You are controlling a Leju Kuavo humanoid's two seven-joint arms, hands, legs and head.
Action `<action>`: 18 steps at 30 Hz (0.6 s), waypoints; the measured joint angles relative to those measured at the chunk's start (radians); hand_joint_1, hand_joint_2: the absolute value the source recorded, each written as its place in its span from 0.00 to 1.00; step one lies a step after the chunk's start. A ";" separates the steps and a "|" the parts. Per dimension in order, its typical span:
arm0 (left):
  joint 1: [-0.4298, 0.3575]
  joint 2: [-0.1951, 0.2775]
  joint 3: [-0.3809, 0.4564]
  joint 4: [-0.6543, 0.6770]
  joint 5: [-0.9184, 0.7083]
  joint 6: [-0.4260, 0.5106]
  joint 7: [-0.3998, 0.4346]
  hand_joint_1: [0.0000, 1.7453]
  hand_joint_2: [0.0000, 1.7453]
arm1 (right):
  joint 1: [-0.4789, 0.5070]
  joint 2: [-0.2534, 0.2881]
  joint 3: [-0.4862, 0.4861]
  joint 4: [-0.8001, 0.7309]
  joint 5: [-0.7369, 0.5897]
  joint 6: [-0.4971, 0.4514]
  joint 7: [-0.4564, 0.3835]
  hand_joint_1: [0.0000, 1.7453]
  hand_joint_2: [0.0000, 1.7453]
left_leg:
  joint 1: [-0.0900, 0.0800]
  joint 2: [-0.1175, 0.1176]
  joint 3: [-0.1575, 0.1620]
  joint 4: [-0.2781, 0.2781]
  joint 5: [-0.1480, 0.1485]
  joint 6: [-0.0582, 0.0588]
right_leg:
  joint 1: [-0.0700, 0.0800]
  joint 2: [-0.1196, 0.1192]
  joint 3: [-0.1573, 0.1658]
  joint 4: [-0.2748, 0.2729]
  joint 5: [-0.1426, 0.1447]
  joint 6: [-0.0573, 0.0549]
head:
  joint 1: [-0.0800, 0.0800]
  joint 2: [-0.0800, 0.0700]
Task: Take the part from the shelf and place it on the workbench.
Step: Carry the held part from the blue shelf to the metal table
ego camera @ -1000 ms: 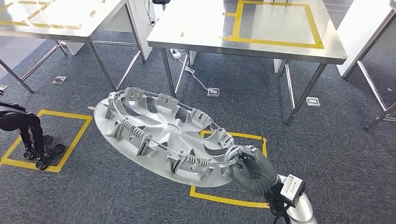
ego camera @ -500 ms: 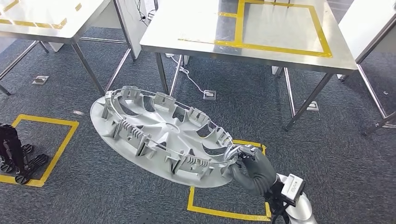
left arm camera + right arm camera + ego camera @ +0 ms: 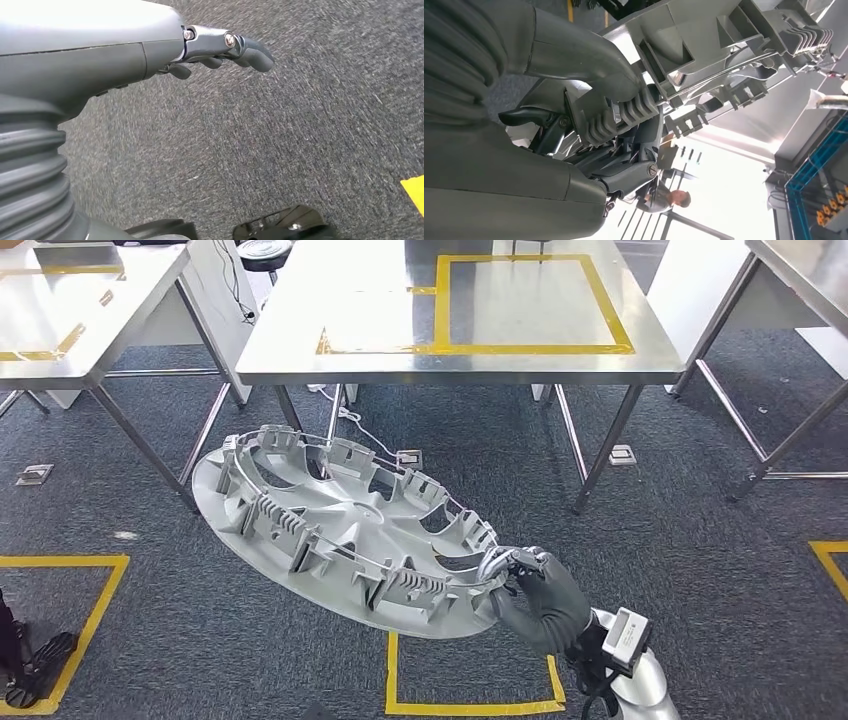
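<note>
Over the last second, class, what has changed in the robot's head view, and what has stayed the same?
The whole scene has shifted, so the camera moved: the steel workbench with its yellow taped square now lies more squarely ahead, and the floor markings slid left. The right hand still grips the rim of the grey wheel cover, held in the same tilted pose. The left hand holds nothing.

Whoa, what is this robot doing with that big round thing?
It is carrying a large pale grey plastic wheel cover, gripped at the rim by its right hand and held above the dark carpet. A steel workbench marked with a yellow tape square stands just ahead, and the cover is not on it yet. Its left hand hangs free, holding nothing.
</note>
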 joint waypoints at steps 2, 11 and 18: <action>0.000 0.000 0.000 0.000 -0.003 0.000 0.001 0.00 1.00 | 0.000 0.000 0.000 0.001 -0.001 0.000 -0.001 1.00 1.00 | 0.001 -0.004 -0.002 0.005 0.018 0.000 | 0.000 0.024 0.001 0.000 -0.001 0.001 | -0.001 0.000; -0.011 -0.002 0.000 0.001 -0.008 0.001 -0.007 0.00 1.00 | -0.012 0.000 0.000 0.002 -0.005 -0.003 -0.002 1.00 1.00 | 0.008 -0.074 0.123 -0.256 0.116 0.018 | -0.002 0.077 0.004 -0.003 -0.004 0.019 | -0.002 0.000; -0.012 -0.005 0.001 0.000 0.003 -0.004 0.001 0.00 1.00 | -0.013 0.000 0.000 0.002 -0.005 -0.004 -0.002 1.00 1.00 | 0.004 -0.075 0.123 -0.255 0.113 0.035 | -0.004 0.074 0.012 -0.021 -0.001 0.037 | -0.002 0.000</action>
